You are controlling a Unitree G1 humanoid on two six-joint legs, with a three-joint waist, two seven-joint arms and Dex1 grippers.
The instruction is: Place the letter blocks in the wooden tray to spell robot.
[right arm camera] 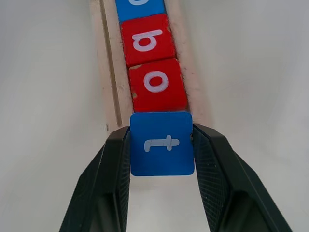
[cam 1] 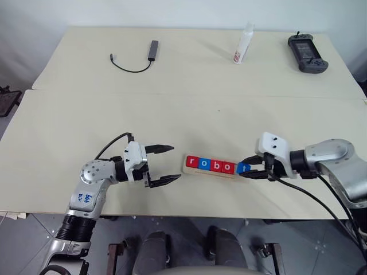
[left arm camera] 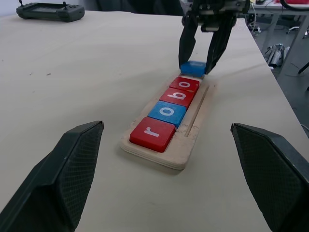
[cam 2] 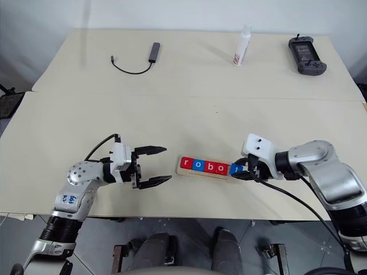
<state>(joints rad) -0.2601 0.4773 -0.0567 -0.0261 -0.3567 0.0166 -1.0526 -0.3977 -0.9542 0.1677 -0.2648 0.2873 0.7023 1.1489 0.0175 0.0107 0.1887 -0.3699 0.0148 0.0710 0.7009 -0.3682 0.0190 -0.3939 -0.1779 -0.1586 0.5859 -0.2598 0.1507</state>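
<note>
Letter blocks (right arm camera: pixel 155 82) smooth, glossy paint; wooden tray (left arm camera: pixel 193 126) pale raw wood; table (cam 1: pixel 189 109) matt beige.

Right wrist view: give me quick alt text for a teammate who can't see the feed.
The right gripper holds the blue t block between its two black fingers, at the open end of the wooden tray. Beyond it in the tray sit a red o block, a red b block and a blue block's edge.

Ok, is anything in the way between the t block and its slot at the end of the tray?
Nothing visible. The right tool holds the blue t block right beside the red o block, over the wooden tray's open last slot.
</note>
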